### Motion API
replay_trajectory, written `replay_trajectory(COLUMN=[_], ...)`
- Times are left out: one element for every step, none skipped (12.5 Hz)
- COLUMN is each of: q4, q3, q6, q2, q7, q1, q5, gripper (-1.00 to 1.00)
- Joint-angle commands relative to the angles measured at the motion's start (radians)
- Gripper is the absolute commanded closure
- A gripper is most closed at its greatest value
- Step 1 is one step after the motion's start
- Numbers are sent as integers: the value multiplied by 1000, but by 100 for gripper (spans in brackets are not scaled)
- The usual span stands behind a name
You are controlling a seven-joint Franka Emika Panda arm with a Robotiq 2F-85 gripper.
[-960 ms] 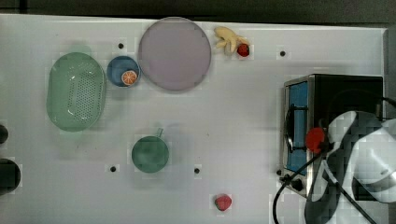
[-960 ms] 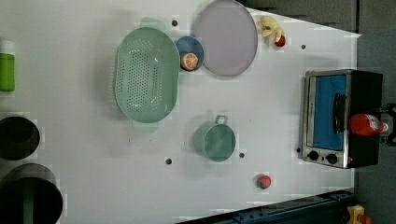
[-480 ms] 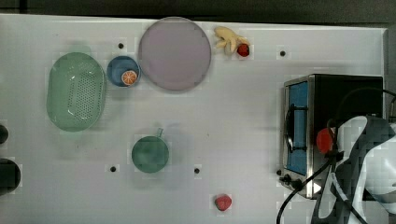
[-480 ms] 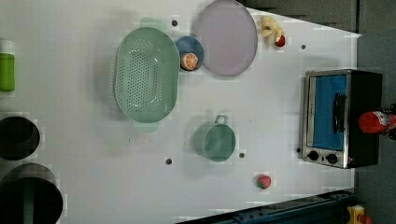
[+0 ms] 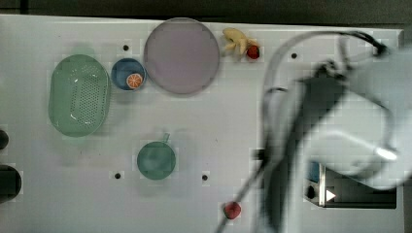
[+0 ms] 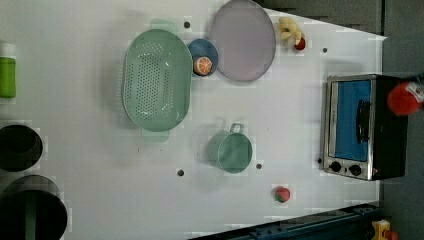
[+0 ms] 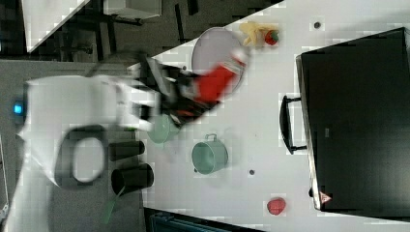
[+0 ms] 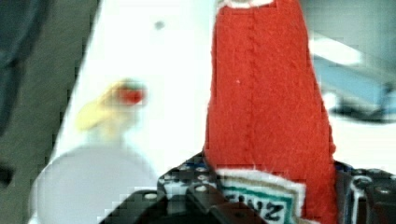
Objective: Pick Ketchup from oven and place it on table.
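In the gripper (image 7: 191, 99): you have the ketchup (image 7: 218, 81); the jaws are clamped on its lower body, and the neck points away from the wrist.
Below the gripper: in the right view the bottle is carried in the air, off the oven (image 7: 355, 121), but still above it.
Risk, slip: the bottle looks soft and tapered, so a fast swing could let it twist or slide out of the grip.
Risk, landing: nearest the gripper are the oven and the banana toy (image 7: 254, 30); lower onto bare table or you may knock one.
Risk, tipping: released tilted, it would likely fall over and roll.
Right view: shows the grip and the bottle clear of the oven.
Wrist view: shows the label (image 8: 261, 200) at the jaws.
Top view: the arm (image 5: 340, 131) covers the gripper.
Left view: a red blob (image 6: 402, 98) at the frame edge by the oven; you cannot judge the hold from it.
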Motion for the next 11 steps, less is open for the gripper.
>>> replay_trajectory(q4=[15,-17,-40,-66,-116,-160,-214,-260,-310,-376,-413], q3=[69,145,174,196,218,223,222,219,217,215,213], q6=[-27,-25,-24,-19,5,40,95,145,196,267,312], q2=[13,14,14,13,13,13,13,13,14,15,18], q7=[26,26,26,26,26,26,26,26,26,26,26], q1=[59,76,82,88,93,94,94,94,93,92,90], q5=[12,12,11,11,12,10,4,-4,-11,-12,-14], gripper=[-23,-23,-23,-23,-23,-23,-23,-23,-23,-23,-23])
